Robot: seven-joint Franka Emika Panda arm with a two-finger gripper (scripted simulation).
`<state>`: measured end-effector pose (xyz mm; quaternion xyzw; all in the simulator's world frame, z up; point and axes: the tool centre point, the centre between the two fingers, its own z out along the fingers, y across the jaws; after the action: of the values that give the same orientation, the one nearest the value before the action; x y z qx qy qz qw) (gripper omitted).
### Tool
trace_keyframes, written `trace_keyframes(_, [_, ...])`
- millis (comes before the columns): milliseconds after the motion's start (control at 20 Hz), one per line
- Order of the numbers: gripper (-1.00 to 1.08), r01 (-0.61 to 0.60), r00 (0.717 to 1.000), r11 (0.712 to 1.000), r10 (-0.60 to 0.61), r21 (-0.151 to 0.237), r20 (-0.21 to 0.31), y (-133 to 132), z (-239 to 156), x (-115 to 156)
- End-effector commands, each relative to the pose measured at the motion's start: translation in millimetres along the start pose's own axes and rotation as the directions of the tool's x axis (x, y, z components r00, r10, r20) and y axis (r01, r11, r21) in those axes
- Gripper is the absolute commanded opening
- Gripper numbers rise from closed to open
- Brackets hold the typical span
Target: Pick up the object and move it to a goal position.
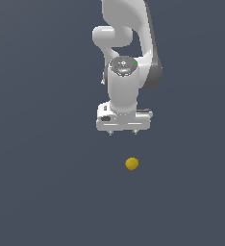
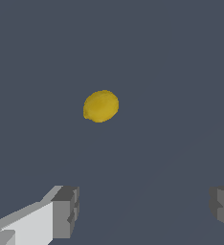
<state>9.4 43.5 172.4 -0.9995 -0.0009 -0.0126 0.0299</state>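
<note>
— What's there apart from the job itself?

— Only one plain surface, the tabletop (image 1: pixel 42 192). It is a flat, dark slate blue-grey and fills the exterior view from edge to edge.

— Any markings on it?

— No lines, seams or edges that I can make out. The shade is nearly uniform.

— And from the wrist view?

— The same dark blue-grey tabletop (image 2: pixel 181 72) fills the background there too. Its tone shifts only very faintly across the picture.
</note>
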Motion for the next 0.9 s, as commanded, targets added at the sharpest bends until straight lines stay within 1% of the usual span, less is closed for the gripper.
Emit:
trace_keyframes(0, [1.00,-0.004,1.000,1.000,0.004,0.000,0.000,0,1,1])
trace_keyframes(400, [1.00,-0.055,0.998,0.998,0.055,-0.007,0.005,-6,15,16])
trace_keyframes(650, [1.00,-0.116,0.993,0.993,0.116,-0.019,0.009,-14,33,34])
trace_keyframes(850, [1.00,-0.178,0.984,0.983,0.178,-0.033,0.011,-23,54,50])
